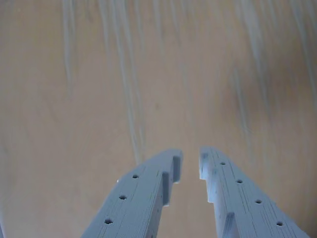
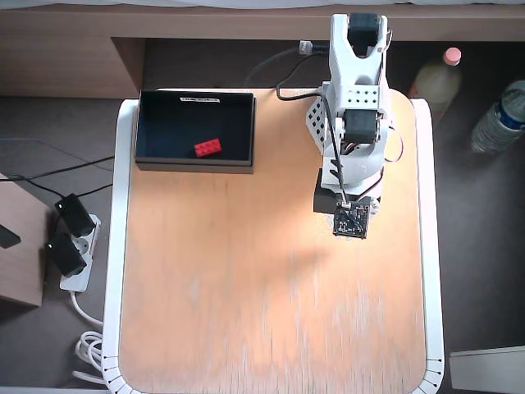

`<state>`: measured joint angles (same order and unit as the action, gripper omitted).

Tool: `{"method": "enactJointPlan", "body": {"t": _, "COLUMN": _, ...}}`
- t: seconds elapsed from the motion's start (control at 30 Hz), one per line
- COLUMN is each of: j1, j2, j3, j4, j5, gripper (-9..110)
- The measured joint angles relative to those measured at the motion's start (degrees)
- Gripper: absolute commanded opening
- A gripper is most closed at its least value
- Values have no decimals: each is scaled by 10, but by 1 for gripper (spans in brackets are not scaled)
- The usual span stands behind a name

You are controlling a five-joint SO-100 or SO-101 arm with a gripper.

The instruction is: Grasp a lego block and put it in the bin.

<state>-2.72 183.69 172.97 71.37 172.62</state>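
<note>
Overhead view says you're basically done: lego block (image 2: 207,148) sits in the bin (image 2: 195,165), well off from your slightly parted, empty claw (image 1: 190,161).

Wrist view rides just behind the pincer (image 1: 190,166), looking close and blurred along its fingers at bare tabletop (image 1: 148,74). Overhead view looks straight down from high on the whole tabletop (image 2: 246,287) and arm (image 2: 354,123). Both share the wood surface.
</note>
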Motion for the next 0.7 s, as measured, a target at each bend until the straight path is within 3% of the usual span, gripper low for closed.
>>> {"method": "enactJointPlan", "body": {"t": 0.7, "j1": 0, "j2": 0, "j3": 0, "j4": 5, "j5": 0, "gripper": 0}}
